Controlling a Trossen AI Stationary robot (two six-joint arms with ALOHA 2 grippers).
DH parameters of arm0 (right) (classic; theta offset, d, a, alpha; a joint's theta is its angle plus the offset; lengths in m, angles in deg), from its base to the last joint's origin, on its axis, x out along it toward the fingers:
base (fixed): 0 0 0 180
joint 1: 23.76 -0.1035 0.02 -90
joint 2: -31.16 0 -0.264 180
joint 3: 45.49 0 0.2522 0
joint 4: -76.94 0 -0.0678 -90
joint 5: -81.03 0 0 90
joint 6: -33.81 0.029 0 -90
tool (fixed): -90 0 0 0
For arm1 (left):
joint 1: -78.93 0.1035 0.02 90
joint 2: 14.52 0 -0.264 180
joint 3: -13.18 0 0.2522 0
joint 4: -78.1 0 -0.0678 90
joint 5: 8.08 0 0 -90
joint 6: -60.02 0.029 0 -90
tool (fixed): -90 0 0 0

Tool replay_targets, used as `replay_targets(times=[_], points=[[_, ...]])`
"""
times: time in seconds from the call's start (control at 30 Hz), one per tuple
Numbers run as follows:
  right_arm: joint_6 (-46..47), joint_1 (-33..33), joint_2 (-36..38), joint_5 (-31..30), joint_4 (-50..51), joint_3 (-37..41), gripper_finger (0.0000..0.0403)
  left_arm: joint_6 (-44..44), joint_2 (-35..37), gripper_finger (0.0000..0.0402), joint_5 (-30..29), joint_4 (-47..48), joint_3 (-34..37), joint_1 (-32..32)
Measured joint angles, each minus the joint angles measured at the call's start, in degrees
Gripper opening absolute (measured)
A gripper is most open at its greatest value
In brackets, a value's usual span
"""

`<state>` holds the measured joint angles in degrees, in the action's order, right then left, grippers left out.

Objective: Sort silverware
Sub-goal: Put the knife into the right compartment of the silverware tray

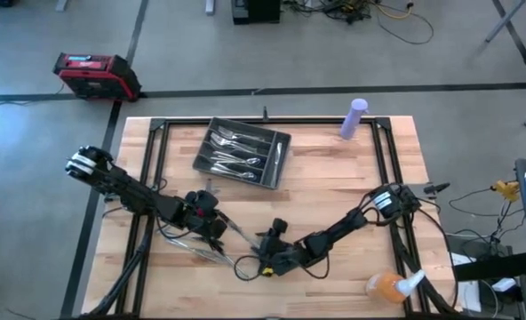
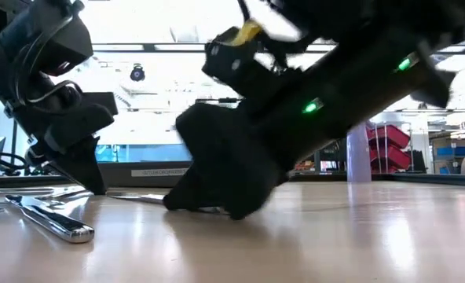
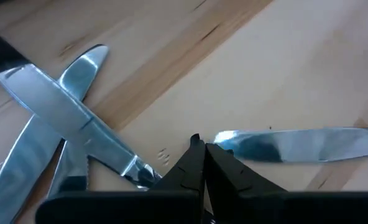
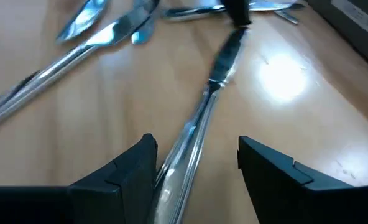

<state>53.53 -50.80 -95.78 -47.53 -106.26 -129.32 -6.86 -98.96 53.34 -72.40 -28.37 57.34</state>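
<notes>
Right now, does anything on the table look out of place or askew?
Yes. Several pieces of silverware lie loose on the wood, crossed over each other near the left gripper, outside the tray. One knife lies slanted between the open right gripper's fingers.

Dark tray point(image 1: 281, 169), purple bottle point(image 1: 354, 118), orange spray bottle point(image 1: 392, 285), red toolbox point(image 1: 94, 76).

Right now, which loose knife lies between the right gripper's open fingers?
The knife running lengthwise up between the right gripper fingers; the other pieces lie beyond, off to the side.
</notes>
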Motion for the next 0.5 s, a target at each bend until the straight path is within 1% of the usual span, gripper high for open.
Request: replay_targets(times=[0.13,0.2,0.27,0.4,0.5], points=[[-1.40,-0.84,2.27,0.78,-0.16,0.74,0.0205,-0.30,-0.33,0.0000,-0.94,-0.06,0.03,-0.07],[-1.16,-0.95,3.33,-0.19,-1.11,1.33,0.0205,0.15,-0.33,0.0000,-1.24,-0.33,0.13,-0.11],[-0.20,-0.92,3.85,-1.50,-1.25,2.38,0.0204,2.86,-0.18,0.0000,-2.15,-0.81,0.23,-0.48],[4.38,-0.49,3.78,-1.69,-1.90,5.86,0.0204,14.53,0.90,0.0000,-5.76,-4.24,-0.52,-2.64],[7.43,-0.29,3.93,-2.14,-3.52,8.71,0.0204,23.60,1.94,0.0000,-10.09,-13.17,-1.60,-4.24]])
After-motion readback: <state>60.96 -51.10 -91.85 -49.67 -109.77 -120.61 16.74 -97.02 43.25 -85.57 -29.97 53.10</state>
